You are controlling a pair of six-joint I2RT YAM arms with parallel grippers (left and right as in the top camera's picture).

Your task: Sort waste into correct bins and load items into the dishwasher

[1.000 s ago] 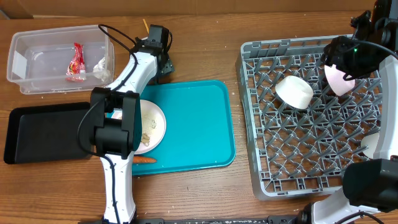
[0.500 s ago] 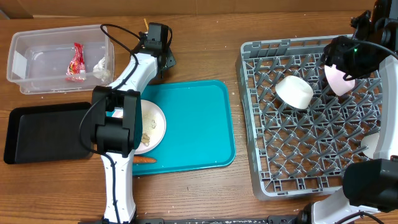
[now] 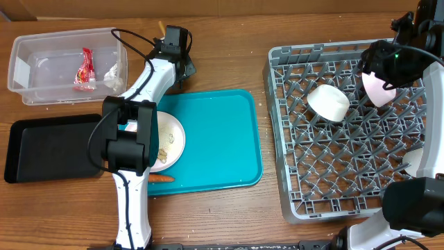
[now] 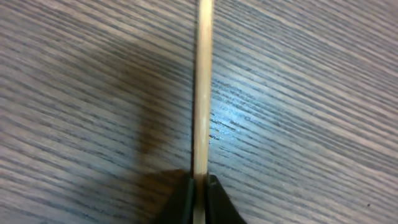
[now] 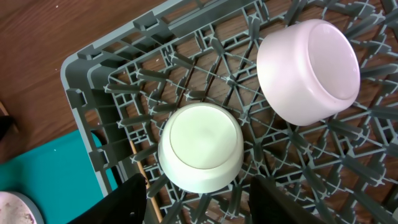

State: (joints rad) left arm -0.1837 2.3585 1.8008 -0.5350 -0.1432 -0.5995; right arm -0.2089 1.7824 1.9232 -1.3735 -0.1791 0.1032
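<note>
A thin wooden chopstick lies on the brown table and runs straight up the left wrist view. My left gripper is shut on its near end. From overhead only the chopstick's tip shows beside the left wrist, behind the teal tray. My right gripper hangs open over the grey dish rack, its fingers well above an upturned white bowl without touching it. A pale pink bowl rests next to it. Another chopstick lies in the rack.
The clear tub at the back left holds a red wrapper and tissue. A black tray sits in front of it. On the teal tray is a plate with food scraps; a carrot lies nearby.
The left gripper's jaws have closed onto the chopstick, and the left wrist has shifted slightly toward the back of the table. The right arm has stayed still.
</note>
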